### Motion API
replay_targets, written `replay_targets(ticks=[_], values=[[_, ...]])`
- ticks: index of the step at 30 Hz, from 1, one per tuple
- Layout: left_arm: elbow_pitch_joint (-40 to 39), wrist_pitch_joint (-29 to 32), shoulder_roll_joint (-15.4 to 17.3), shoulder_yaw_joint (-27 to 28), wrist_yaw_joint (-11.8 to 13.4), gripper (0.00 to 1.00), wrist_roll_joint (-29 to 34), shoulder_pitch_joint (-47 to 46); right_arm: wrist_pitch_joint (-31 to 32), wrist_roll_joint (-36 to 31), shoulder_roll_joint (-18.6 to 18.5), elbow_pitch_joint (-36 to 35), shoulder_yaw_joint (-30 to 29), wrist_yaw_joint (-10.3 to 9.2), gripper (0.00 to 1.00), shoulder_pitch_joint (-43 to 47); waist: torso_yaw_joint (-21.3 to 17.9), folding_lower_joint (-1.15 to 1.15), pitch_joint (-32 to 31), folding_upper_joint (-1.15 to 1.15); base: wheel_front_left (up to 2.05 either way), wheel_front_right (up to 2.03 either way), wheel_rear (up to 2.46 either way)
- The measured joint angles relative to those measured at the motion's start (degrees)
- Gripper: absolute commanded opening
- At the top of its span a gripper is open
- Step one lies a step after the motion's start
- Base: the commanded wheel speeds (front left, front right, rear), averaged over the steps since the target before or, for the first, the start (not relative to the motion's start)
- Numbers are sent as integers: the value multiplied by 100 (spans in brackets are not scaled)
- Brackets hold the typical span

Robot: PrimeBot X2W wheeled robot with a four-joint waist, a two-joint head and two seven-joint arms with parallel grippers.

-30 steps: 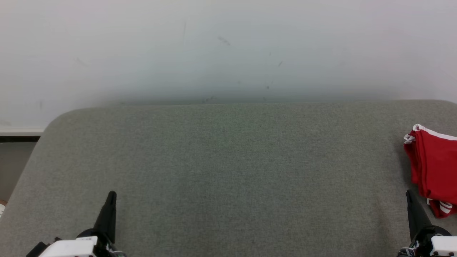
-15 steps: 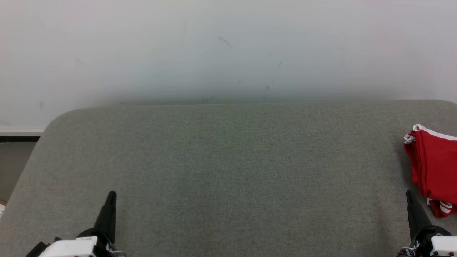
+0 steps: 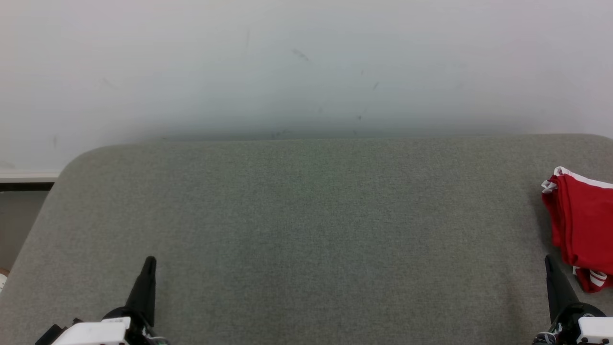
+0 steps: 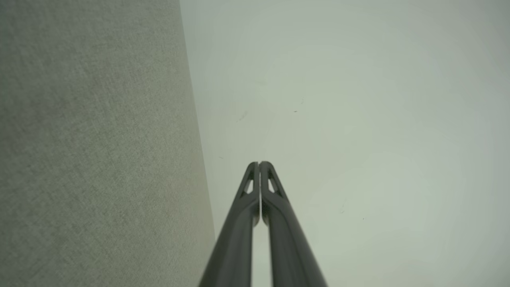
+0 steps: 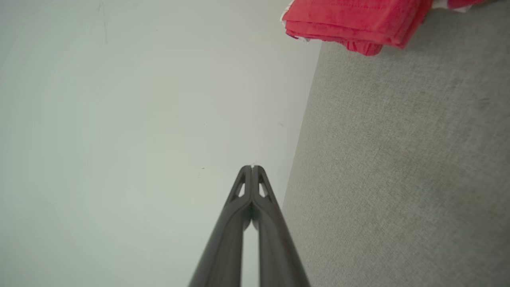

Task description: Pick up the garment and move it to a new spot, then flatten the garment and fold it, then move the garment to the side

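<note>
I've got the garment (image 3: 582, 225) lying at the right side of the grey padded table (image 3: 306, 215). It is red with white trim, gathered into a folded bundle of several layers, and my head view cuts off part of it at the border. It rests flat on the table's surface, and nothing is gripping it. My right gripper (image 3: 547, 258) sits low at the near right of the table, its dark fingers pressed tight together with nothing between them. Its tip is just beside the garment's near corner, and I can see a strip of grey cloth between the two. On the right wrist view the closed fingers point toward the table's far edge, and the red bundle is off to one side beyond them. My left gripper (image 3: 149, 261) is over the near left part of the table, well apart from the garment. It is likewise clamped shut on nothing, and the left wrist view shows its two tips meeting. Both grippers point toward the pale wall (image 3: 306, 62) behind the far edge, which carries a few faint scuff marks.
</note>
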Motion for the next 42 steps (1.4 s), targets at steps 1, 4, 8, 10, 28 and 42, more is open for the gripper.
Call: replay_targets(ticks=[1, 4, 8, 10, 28, 42], values=[[0, 0, 0, 1, 0, 0, 0, 0, 0, 0, 0, 0, 0, 0, 0, 0, 0, 0, 0, 0, 0, 0, 0], [0, 1, 0, 1, 0, 0, 0, 0, 0, 0, 0, 0, 0, 0, 0, 0, 0, 0, 0, 0, 0, 0, 0], [0, 1, 0, 1, 0, 0, 0, 0, 0, 0, 0, 0, 0, 0, 0, 0, 0, 0, 0, 0, 0, 0, 0], [0, 1, 0, 1, 0, 0, 0, 0, 0, 0, 0, 0, 0, 0, 0, 0, 0, 0, 0, 0, 0, 0, 0], [0, 1, 0, 2, 0, 0, 0, -1, 0, 0, 0, 0, 0, 0, 0, -1, 0, 0, 0, 0, 0, 0, 0], [0, 1, 0, 3, 0, 0, 0, -1, 0, 0, 0, 0, 0, 0, 0, -1, 0, 0, 0, 0, 0, 0, 0]])
